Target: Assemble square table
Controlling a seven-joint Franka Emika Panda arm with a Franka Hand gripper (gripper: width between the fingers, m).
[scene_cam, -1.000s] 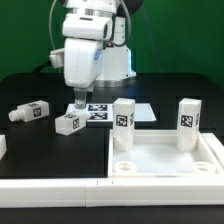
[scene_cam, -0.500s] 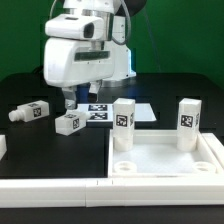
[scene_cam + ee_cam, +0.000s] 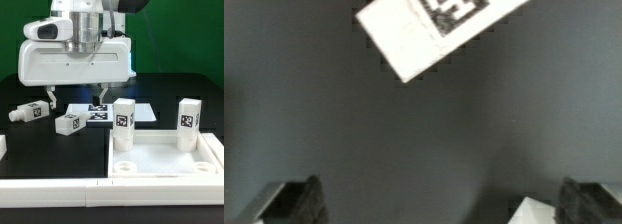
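Observation:
The square table's white slab (image 3: 168,158) lies at the exterior view's right, with a raised rim and a round socket (image 3: 122,168) at each near corner. Two tagged legs (image 3: 124,127) (image 3: 189,124) stand upright at its far corners. Two more legs lie loose on the black table: one (image 3: 28,112) at far left and one (image 3: 67,123) nearer the middle. My gripper (image 3: 75,98) hangs open above the table, over the loose legs, its broad side facing the exterior camera. In the wrist view the gripper (image 3: 441,205) holds nothing, with bare black table between its fingertips (image 3: 295,200).
The marker board (image 3: 100,112) lies flat just behind the second loose leg; a loose leg's corner shows in the wrist view. A long white rail (image 3: 50,185) runs along the table's front, and another white piece (image 3: 2,146) sits at the exterior view's left edge.
The hand has turned about a sixth of a turn, from narrow side to broad side toward the exterior camera, and its fingers have spread across the view. The jaws stayed open. No part moved.

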